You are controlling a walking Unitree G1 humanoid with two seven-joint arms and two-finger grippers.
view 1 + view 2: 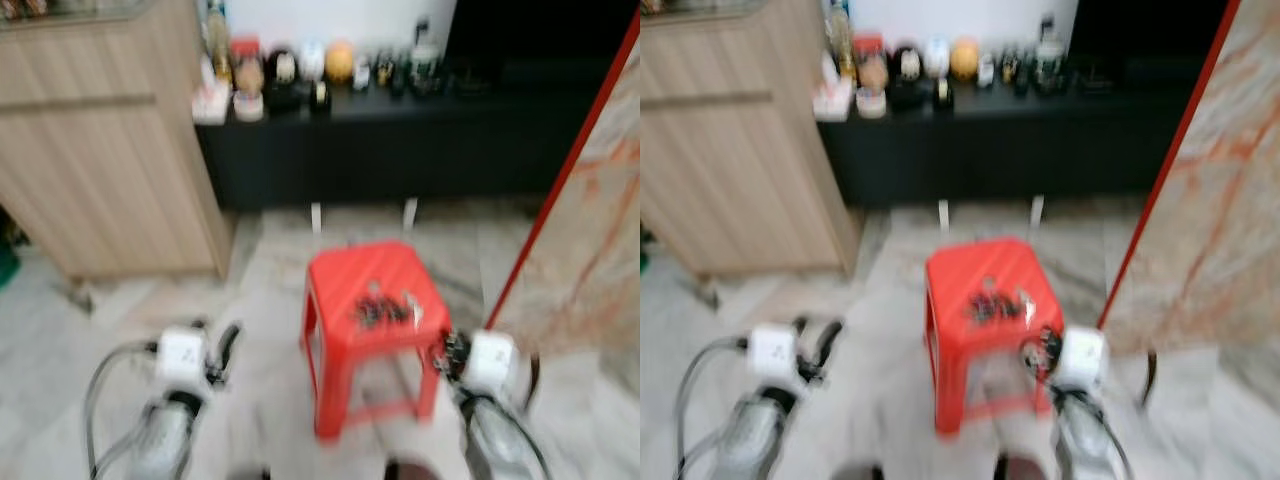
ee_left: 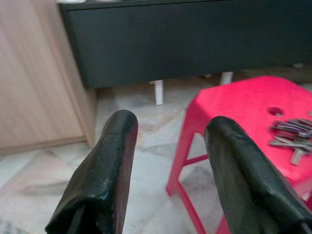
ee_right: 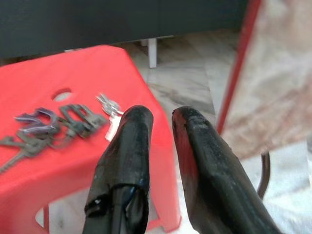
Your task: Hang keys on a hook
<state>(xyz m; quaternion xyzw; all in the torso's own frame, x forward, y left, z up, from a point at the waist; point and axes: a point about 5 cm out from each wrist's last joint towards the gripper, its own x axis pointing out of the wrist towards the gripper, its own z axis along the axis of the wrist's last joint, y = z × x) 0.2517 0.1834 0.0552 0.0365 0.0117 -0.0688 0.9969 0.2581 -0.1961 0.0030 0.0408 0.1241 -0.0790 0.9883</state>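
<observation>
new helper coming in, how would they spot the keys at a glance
Find the long black low cabinet by the wall; a red plastic stool stands on the pale floor before it. The dark metal bunch of keys lies on its seat, the one thing there.

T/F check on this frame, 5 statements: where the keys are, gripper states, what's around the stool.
1. The keys lie on top of the red stool. True.
2. The right gripper is shut on the keys. False: its fingers stand apart with nothing between them, near the stool's edge and short of the keys.
3. The left gripper is open. True: a wide gap shows between its fingers, and it is off to the stool's side.
4. The stool stands on a carpet. False: it stands on a pale tiled floor.
5. A long black cabinet with small items on top stands behind the stool. True.
</observation>
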